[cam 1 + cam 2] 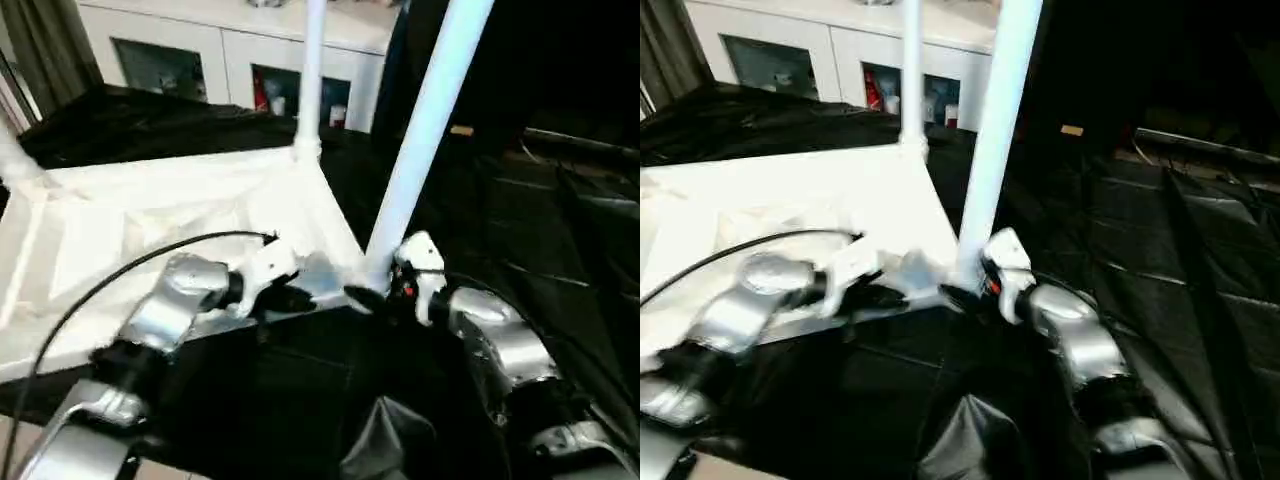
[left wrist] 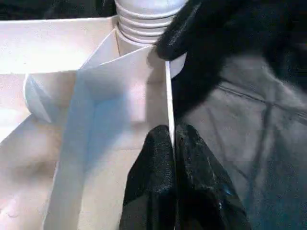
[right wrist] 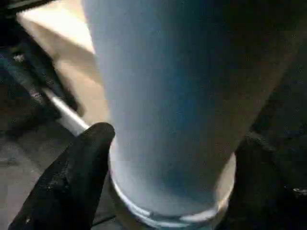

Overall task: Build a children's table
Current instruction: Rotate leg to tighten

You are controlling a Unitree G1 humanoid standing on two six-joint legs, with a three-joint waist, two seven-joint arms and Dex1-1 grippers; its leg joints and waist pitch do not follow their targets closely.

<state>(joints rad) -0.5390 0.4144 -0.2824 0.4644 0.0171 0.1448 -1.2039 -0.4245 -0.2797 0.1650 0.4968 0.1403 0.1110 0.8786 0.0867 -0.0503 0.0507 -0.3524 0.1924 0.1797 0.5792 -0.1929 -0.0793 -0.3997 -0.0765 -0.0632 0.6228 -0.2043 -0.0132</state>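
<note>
Children's table top (image 1: 150, 230) lies upside down on black sheeting (image 1: 1160, 260), ribbed underside up, spanning left and centre of the scene. Near-right corner socket (image 2: 144, 24) holds a leg (image 1: 425, 130) standing almost upright, long axis vertical with a slight lean to the right at its top. Threaded collar at the leg base shows in the left wrist view, seated at the socket mouth; can't tell if fully screwed home. A second leg (image 1: 312, 75) stands at the far-right corner. A third stub at the far-left corner (image 1: 18, 165), blurry.

Key relation: near-right leg base sits directly between the two grippers, left gripper just to its left, right gripper just to its right. Right one is nearer, touching or just beside the tube.

Left gripper (image 2: 171, 143): fingers pressed together, pinching the thin rim wall of the table top just beside the socket, so bracing the top.

Right gripper (image 1: 385, 290): fingers spread around the leg base, one finger (image 3: 79, 167) lying against the tube just above the collar in the right wrist view; the other not clear. Spread wide, not clamped as far as visible.

Judgement: coming move is a re-grip or twist around the vertical axis of the leg, right arm doing it, left holding the top steady.

White cabinet with glass doors (image 1: 230, 60) at far side, well apart. Black cable (image 1: 130, 265) loops over the left forearm.
</note>
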